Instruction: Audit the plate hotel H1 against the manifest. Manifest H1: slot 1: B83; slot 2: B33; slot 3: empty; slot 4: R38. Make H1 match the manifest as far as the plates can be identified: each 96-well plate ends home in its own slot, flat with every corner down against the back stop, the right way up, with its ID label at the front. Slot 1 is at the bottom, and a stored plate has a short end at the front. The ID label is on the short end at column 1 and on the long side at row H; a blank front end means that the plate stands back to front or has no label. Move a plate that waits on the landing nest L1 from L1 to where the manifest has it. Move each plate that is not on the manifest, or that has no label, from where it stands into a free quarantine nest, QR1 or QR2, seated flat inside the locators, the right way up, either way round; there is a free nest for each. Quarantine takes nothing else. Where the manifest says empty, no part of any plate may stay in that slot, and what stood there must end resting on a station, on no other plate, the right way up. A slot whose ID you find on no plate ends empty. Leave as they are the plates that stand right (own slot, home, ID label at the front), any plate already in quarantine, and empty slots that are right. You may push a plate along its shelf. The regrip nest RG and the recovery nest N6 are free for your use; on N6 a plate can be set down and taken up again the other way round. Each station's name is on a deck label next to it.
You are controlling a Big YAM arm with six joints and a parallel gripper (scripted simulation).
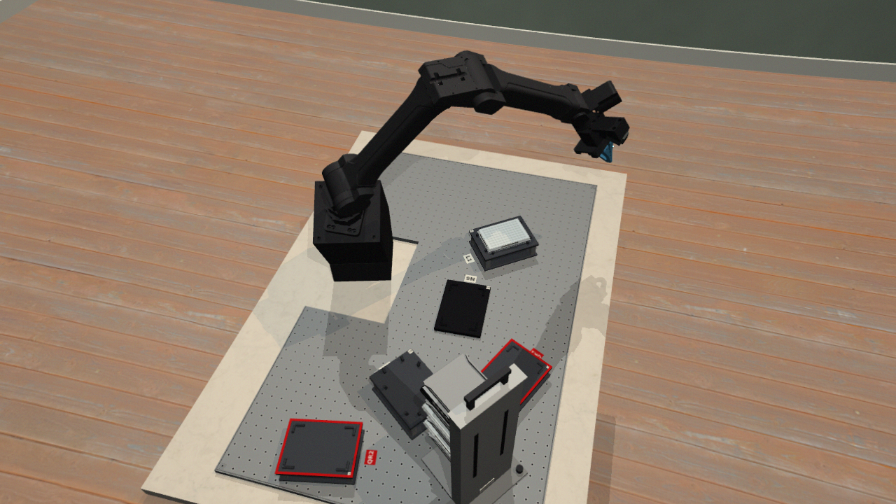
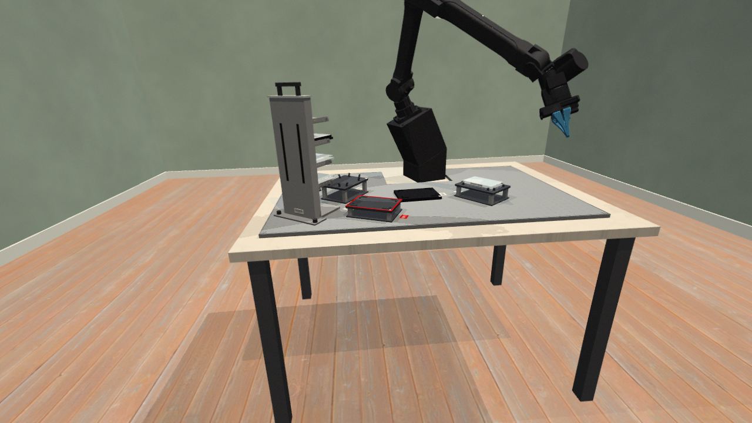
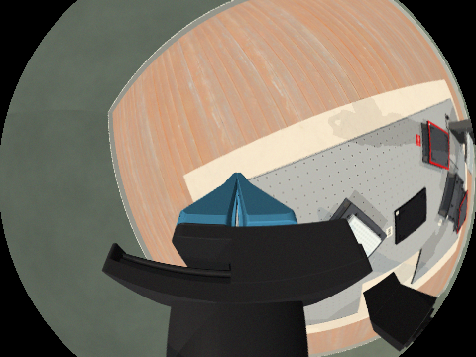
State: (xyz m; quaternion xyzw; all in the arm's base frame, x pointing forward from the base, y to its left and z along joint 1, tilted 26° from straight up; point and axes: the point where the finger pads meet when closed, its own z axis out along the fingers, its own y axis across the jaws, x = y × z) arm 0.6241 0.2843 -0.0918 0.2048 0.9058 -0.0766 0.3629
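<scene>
My gripper (image 1: 605, 154) is shut and empty, high above the far right corner of the table; its blue fingertips also show in the exterior view (image 2: 563, 124) and in the wrist view (image 3: 237, 200). A white 96-well plate (image 1: 503, 234) lies flat on the landing nest L1 (image 1: 506, 249), far below the gripper. The plate hotel H1 (image 1: 476, 410) stands at the near end of the deck; plates show on several of its shelves (image 2: 325, 157), but their labels are too small to read.
The black recovery nest N6 (image 1: 462, 307) lies between L1 and the hotel. The regrip nest RG (image 1: 400, 388) stands left of the hotel. Red-edged quarantine nest QR2 (image 1: 319, 449) is at the near left, QR1 (image 1: 525, 367) just behind the hotel; both are free.
</scene>
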